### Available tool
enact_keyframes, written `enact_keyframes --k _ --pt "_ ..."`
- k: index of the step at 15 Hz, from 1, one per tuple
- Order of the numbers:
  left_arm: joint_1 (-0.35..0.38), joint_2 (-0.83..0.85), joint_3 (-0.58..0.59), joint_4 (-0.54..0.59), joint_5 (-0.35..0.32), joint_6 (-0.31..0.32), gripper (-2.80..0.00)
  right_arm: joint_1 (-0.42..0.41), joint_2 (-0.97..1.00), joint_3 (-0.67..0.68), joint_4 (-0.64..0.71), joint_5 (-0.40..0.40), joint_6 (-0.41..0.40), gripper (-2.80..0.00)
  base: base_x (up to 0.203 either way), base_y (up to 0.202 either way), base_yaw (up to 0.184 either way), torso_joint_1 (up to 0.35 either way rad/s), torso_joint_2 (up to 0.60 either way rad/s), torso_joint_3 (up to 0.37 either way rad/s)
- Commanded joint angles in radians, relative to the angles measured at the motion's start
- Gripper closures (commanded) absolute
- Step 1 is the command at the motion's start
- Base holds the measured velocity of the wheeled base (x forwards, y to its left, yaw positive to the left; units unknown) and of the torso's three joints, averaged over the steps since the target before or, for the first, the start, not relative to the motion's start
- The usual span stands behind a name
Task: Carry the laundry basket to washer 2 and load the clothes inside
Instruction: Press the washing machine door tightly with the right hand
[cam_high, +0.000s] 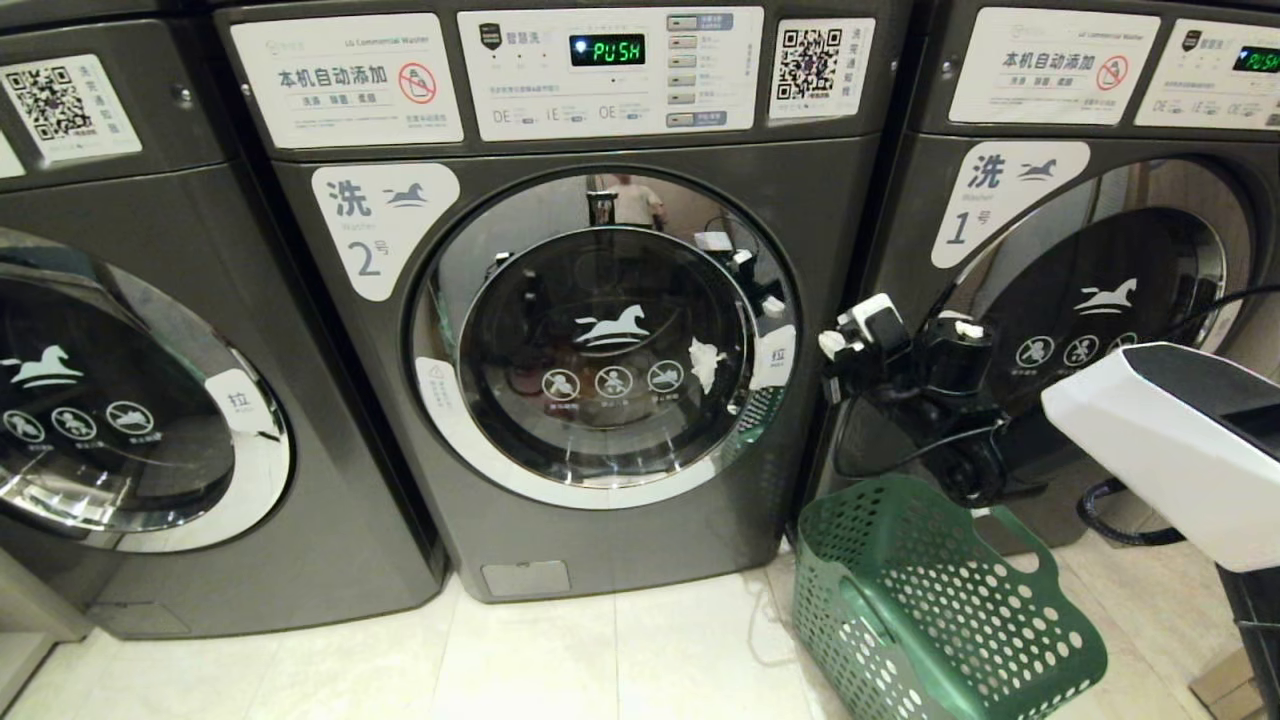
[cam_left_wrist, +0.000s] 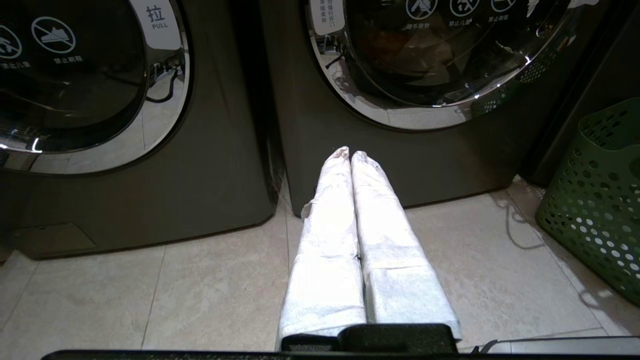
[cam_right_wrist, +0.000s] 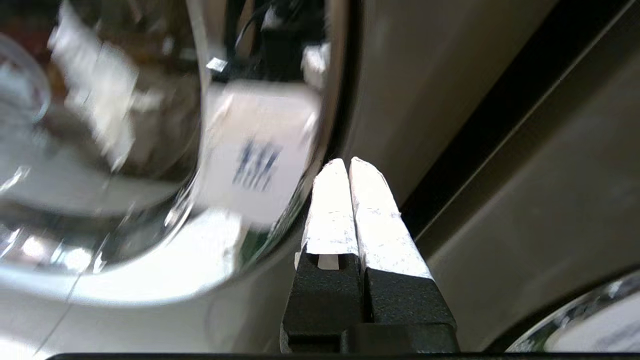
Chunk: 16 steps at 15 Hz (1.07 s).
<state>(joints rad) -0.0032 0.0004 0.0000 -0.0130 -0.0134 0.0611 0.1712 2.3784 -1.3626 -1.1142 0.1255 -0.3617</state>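
The right gripper (cam_high: 833, 345) hangs just beside the pull tab (cam_high: 775, 356) on the door (cam_high: 600, 340) of washer 2 (cam_high: 560, 300), its fingers (cam_right_wrist: 332, 200) pressed together and holding nothing. The door is shut; pale and reddish shapes show dimly behind the glass, though whether they are the clothes cannot be told. The basket (cam_high: 930, 600) stands on the floor (cam_high: 600, 660) just to the right of the washer, near its lower corner, and no clothes show in the part in view. The left gripper (cam_left_wrist: 350, 155) is parked low over the tiles before the washer, fingers (cam_left_wrist: 327, 225) likewise closed on nothing.

The door looks heavy and stiff on its hinge, and its chrome ring is likely slippery; the tab at the ring's right edge is the sensible place to hook and pull. The basket seems light and rigid, best taken by its rim or a handle. Soft garments will sag and want a firm pinch at a bunched fold.
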Motion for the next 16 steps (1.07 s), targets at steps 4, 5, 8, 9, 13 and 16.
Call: enact_keyframes --k 4,5,8,9,13,16 --pt "0.0 -0.002 0.008 -0.001 0.001 -0.001 0.0 0.018 -0.033 0.122 -0.084 0.005 0.01 0.0 0.0 0.0 0.0 0.0 0.0 0.0" --pt "0.0 -0.002 0.008 -0.002 0.001 -0.003 0.0 0.024 -0.029 0.115 -0.085 0.006 0.017 0.0 0.0 0.0 0.0 0.0 0.0 0.0" --pt "0.0 -0.002 0.008 -0.002 0.001 -0.006 0.0 0.044 0.009 0.059 -0.083 0.013 0.043 0.0 0.0 0.0 0.0 0.0 0.0 0.0" --pt "0.0 -0.002 0.008 -0.002 0.001 -0.007 0.0 0.049 0.032 0.023 -0.081 0.02 0.045 0.0 0.0 0.0 0.0 0.0 0.0 0.0" --pt "0.0 -0.002 0.008 -0.002 0.003 -0.009 0.0 0.051 0.12 -0.145 -0.016 0.022 0.047 0.0 0.0 0.0 0.0 0.0 0.0 0.0" --pt "0.0 -0.002 0.008 -0.002 0.003 -0.007 0.0 0.051 0.176 -0.307 0.033 0.021 0.048 0.0 0.0 0.0 0.0 0.0 0.0 0.0"
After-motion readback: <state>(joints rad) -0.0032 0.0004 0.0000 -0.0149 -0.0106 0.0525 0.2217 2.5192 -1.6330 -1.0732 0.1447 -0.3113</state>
